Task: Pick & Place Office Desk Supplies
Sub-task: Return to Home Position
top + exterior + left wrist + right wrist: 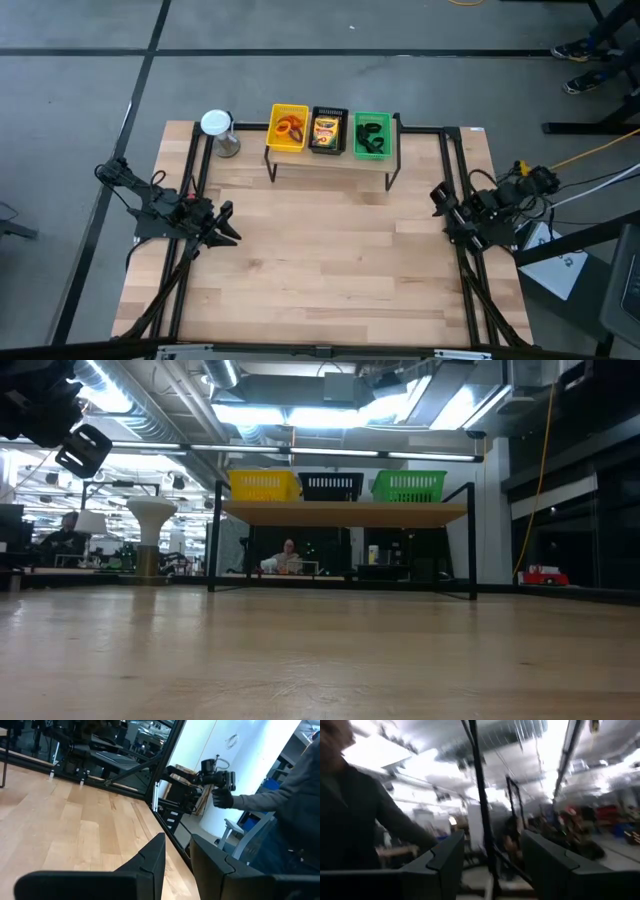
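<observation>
At nine o'clock the left end effector point(228, 222) is seen narrowly parted, empty; at three, the right end effector point(440, 197), wider, empty.

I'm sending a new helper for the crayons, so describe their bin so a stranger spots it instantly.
Look at the raised wooden shelf along the far edge of the table, where three small bins stand in a row. Take the middle one: the black bin, holding a yellow crayon box, between the yellow bin and the green bin.
</observation>
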`<state>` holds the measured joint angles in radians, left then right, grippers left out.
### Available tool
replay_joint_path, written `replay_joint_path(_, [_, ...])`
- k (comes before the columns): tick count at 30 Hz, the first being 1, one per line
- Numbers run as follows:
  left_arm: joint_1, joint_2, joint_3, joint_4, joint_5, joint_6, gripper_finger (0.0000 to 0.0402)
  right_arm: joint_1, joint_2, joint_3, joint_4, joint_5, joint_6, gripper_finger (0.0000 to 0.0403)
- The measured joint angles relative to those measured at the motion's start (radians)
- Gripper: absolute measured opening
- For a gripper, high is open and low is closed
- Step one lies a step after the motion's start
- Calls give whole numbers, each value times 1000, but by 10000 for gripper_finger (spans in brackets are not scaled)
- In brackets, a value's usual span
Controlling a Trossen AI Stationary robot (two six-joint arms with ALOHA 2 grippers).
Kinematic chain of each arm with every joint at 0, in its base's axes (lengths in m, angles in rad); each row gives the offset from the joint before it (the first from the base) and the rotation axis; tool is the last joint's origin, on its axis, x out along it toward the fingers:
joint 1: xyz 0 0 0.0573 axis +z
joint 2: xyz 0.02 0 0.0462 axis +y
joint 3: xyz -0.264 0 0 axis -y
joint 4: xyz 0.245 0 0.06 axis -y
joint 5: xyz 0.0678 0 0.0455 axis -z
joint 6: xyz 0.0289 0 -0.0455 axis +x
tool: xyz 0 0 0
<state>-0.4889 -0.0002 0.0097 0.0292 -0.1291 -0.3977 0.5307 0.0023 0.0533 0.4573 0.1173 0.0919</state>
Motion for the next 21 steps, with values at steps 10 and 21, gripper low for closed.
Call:
replay_joint_path(10, [0, 0, 0, 0, 0, 0, 86, 0, -3, -39, -218, 157, 98, 197])
replay_joint_path(21, [0, 0, 0, 0, 0, 0, 86, 1, 16, -37, -447, -101, 104, 197])
